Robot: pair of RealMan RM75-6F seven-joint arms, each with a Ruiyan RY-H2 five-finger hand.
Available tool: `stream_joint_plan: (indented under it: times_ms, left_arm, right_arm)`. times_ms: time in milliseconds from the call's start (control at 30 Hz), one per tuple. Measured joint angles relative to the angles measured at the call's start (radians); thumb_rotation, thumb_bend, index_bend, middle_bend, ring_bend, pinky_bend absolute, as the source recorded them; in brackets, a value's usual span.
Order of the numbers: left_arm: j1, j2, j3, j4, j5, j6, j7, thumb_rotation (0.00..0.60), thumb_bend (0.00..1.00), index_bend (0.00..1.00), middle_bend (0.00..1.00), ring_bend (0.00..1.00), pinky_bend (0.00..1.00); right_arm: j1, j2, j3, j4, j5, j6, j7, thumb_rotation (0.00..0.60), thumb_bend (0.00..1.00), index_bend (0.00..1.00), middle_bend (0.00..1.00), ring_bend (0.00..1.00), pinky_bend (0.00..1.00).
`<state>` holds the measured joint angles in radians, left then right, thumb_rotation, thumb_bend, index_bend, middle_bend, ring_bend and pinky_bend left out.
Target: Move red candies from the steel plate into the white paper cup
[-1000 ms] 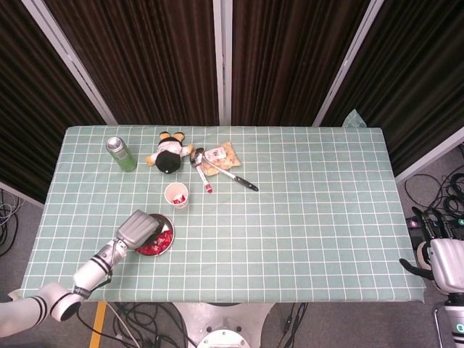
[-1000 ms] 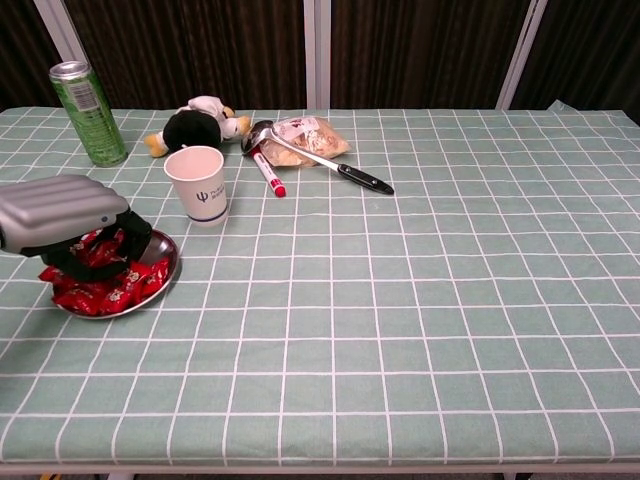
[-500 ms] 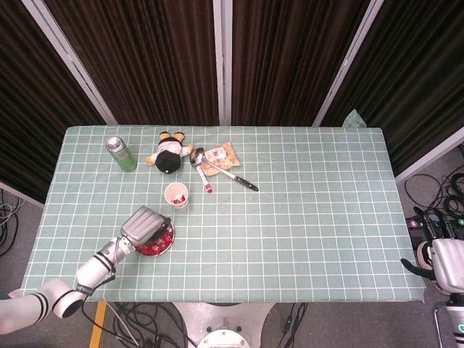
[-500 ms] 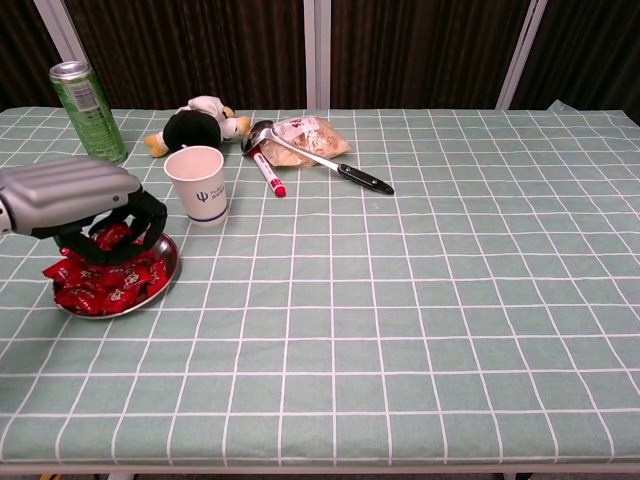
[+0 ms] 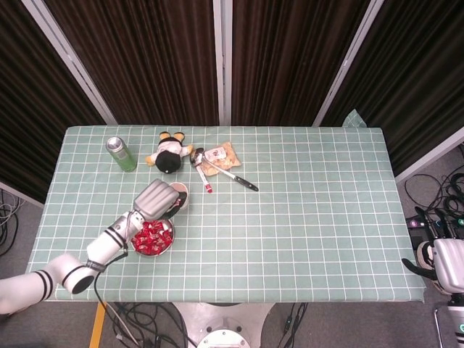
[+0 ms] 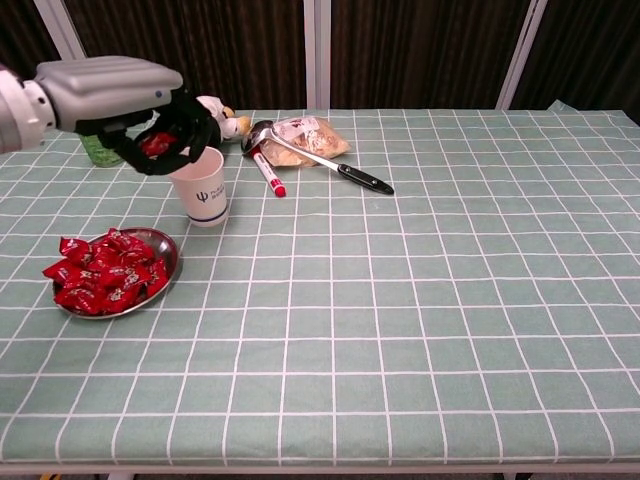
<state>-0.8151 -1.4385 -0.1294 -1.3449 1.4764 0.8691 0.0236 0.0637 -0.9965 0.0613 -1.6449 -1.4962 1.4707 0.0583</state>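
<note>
Left hand (image 6: 150,125) moved up off the steel plate (image 6: 163,243) since 0.5 s ago, now raised over the white paper cup (image 6: 204,190) w/ one red candy (image 6: 153,144) pinched in its dark fingers (image 6: 195,128); fingers curled round it, just above and left of the cup rim. In head view the hand (image 5: 157,199) covers most of the cup (image 5: 181,191). L to R on the bench (image 6: 420,300): plate sits near the front-left edge w/ a heap of red candies (image 6: 98,275), uncovered now, same spot as before; head view shows the same plate (image 5: 169,230) and pile (image 5: 151,238) just below the hand. Green can (image 5: 121,153) upright at far left rear, mostly hidden behind the hand in chest view. Cup upright just behind-right of the plate, apart from it, dark logo facing the chest cam; can't tell what's inside from either view. Plush toy (image 5: 170,154) lies behind the cup, partly hidden by fingers in chest view. Red-capped marker (image 6: 268,172) lies right of the cup. Steel ladle w/ black handle (image 6: 318,159) lies across a snack bag (image 6: 312,134), bowl end next to the plush, handle pointing right. Right hand (image 5: 446,262) is off the bench past its right edge, raised, head view only; fingers spread open.
</note>
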Motion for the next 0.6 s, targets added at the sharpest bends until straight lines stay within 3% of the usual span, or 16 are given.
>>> stream_joint_plan:
  times_ms: [233,600]
  left_arm:
    - [-0.086,-0.066,-0.06,0.084,-0.102,-0.107,-0.007,0.6,0.61,0.7,0.76,0.75,0.98]
    - [-0.1,-0.118,-0.059,0.139,-0.174,-0.127,-0.005,0.6,0.57,0.62,0.67,0.63,0.87]
  right_arm:
    - [-0.006,0.005,0.001,0.005,0.011,0.003,0.007,0.6,0.02,0.06,0.24,0.04,0.22]
    - [-0.004,0.003,0.002,0.009,0.015,-0.005,0.008,0.6,0.02,0.06,0.24,0.04,0.22]
